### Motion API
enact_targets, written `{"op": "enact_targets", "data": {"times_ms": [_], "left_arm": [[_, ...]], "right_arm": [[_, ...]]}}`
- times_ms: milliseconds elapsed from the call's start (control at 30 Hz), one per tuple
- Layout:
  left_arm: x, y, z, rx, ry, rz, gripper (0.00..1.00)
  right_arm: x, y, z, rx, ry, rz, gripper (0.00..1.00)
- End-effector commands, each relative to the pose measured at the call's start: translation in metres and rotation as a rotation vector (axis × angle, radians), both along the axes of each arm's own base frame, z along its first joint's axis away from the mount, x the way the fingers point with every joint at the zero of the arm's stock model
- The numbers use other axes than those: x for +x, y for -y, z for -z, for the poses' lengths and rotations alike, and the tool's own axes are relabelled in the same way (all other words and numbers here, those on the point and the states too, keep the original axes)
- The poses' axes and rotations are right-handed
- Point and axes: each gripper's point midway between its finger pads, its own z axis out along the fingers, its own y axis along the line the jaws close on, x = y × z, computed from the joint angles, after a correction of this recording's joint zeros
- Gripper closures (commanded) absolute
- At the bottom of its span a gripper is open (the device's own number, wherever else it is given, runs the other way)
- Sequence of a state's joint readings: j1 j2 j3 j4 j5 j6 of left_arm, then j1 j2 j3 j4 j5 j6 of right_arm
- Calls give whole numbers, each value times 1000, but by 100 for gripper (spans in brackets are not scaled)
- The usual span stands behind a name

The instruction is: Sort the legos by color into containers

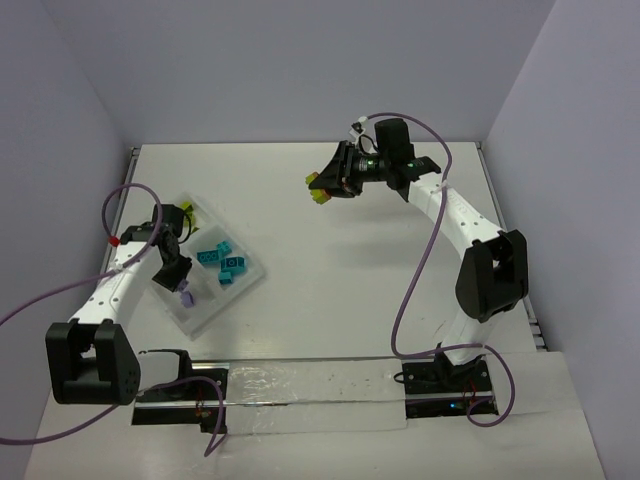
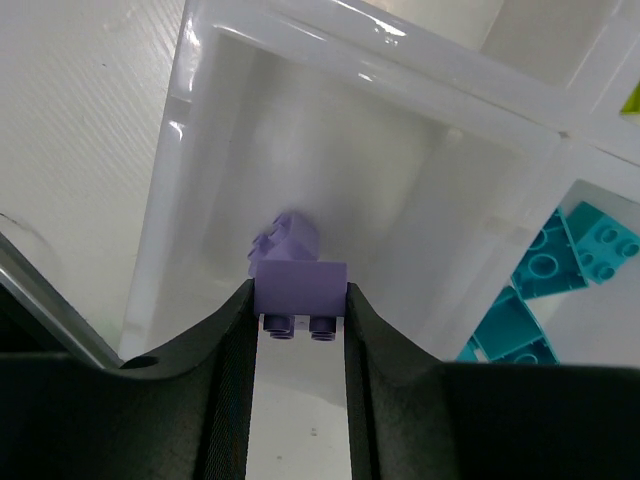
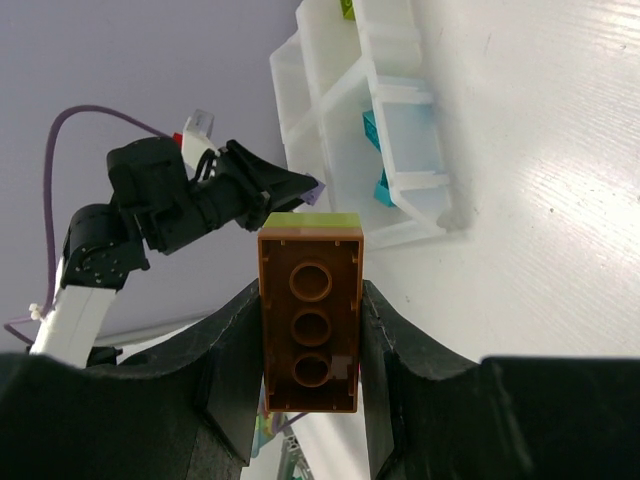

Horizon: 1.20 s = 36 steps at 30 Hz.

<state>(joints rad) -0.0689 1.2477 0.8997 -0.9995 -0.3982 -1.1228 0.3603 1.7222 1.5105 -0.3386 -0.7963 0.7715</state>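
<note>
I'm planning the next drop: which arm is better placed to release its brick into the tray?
Left. The left gripper holds a purple brick right over a tray compartment. The right gripper clamps an orange-and-lime stack out over the table, well away from it.

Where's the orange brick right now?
The orange brick is clamped in the right claw with a lime brick clipped to it, over the far middle of the table in the top view, well right of the tray.
</note>
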Motion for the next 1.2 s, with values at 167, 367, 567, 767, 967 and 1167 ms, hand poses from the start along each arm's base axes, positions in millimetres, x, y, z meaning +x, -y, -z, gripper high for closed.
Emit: {"op": "enact_targets", "data": {"times_ms": [167,367,567,767,967,1167], "left_arm": [[20,-16,-15,88,55,16,100],[27,-21,-16,119,40,31,100],[27,-20,-9,117,30,41,90],[24,-19,-12,114,42,52,26],[31,-13,-45,84,105,91,9],[59,2,-128,46,289,219,11]], "right_arm": [[-11,2,-25,16,81,-13,100],[-9,2,-25,16,82,-13,100],[-10,3,-23,9,78,-9,100],[-11,4,-22,5,81,-6,100],[-12,5,-21,2,80,-2,100],[-14,5,-20,-8,87,-3,100]]}}
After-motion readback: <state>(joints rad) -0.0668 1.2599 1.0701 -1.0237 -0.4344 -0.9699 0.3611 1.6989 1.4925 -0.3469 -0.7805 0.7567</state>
